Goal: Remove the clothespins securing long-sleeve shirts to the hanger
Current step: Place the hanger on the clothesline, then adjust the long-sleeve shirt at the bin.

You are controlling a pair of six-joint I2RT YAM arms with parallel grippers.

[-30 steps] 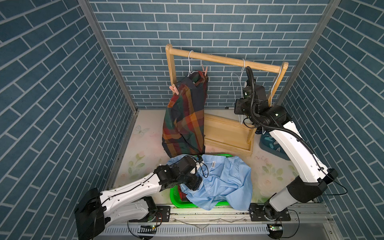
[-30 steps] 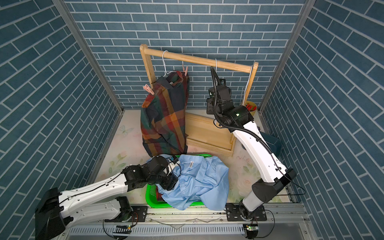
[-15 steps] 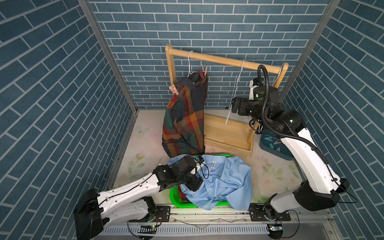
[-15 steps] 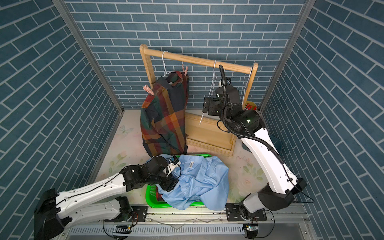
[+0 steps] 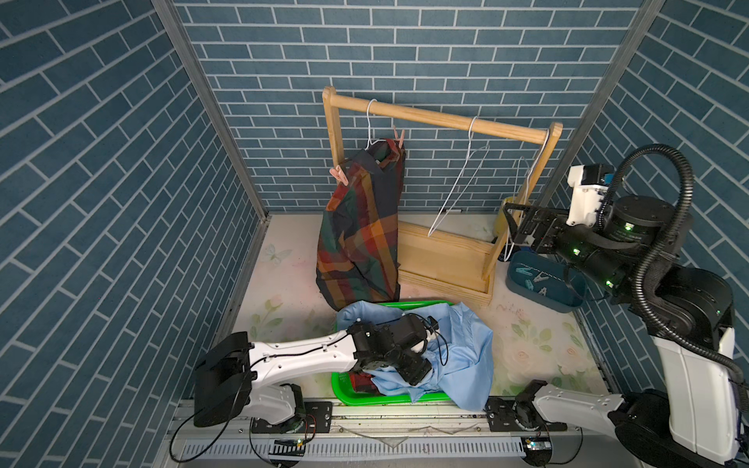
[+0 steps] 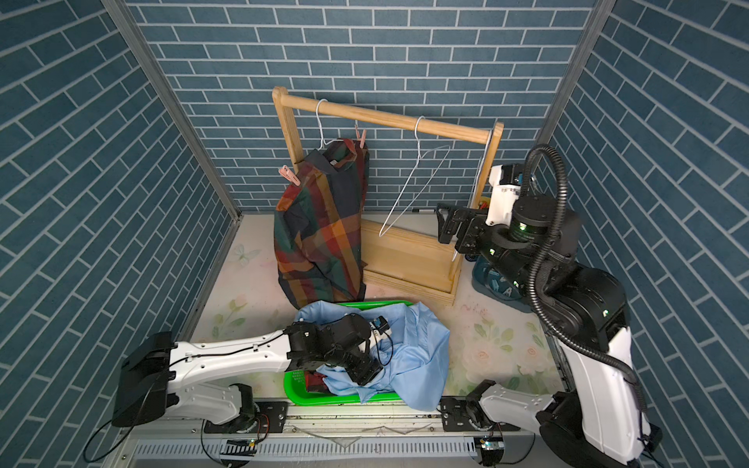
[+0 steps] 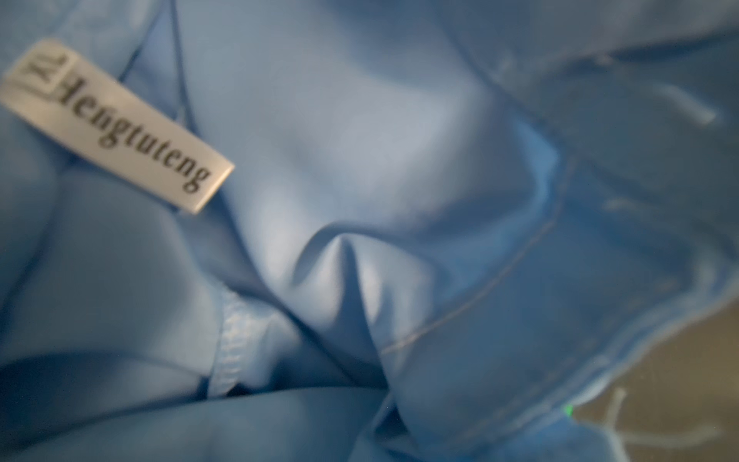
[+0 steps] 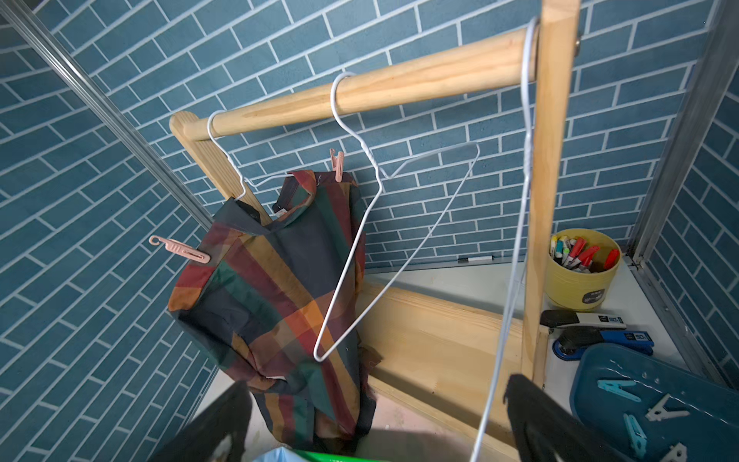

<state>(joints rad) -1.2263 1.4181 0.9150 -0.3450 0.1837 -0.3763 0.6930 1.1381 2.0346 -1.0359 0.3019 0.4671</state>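
In both top views you are looking into a booth walled with blue brick-pattern panels (image 5: 405,48) and floored with a pale floral mat (image 5: 527,340). Take the wooden rack (image 5: 441,121) at the back as your reference.

The plaid shirt (image 5: 360,231) hangs from the rack's rail at the end nearer the left arm. It is pinned by a pink clothespin (image 5: 338,176) at its outer shoulder and a second pink clothespin (image 5: 399,139) by the collar, just under the rail. A bare wire hanger (image 5: 462,186) hangs mid-rail.

In front of the rack, a green basket (image 5: 344,389) holds the light blue shirt (image 5: 466,348), which spills over the rim onto the mat. The left gripper (image 5: 413,370) is sunk into that shirt. The right gripper (image 5: 521,227) hovers beside the rack's other post, near a teal bin (image 5: 543,283).

The left wrist view gives you only blue folds, a seam and a white label (image 7: 116,124). You cannot tell whether that hand is pinching cloth.

In the right wrist view the black fingers (image 8: 552,432) are spread wide and grasp nothing. The wire of a second bare hanger (image 8: 496,360), hung at the rack's post, passes between them. Beside that post stand a yellow cup of markers (image 8: 576,288) and a stapler (image 8: 592,332). Loose clothespins (image 8: 614,388), teal and white, lie in the bin.
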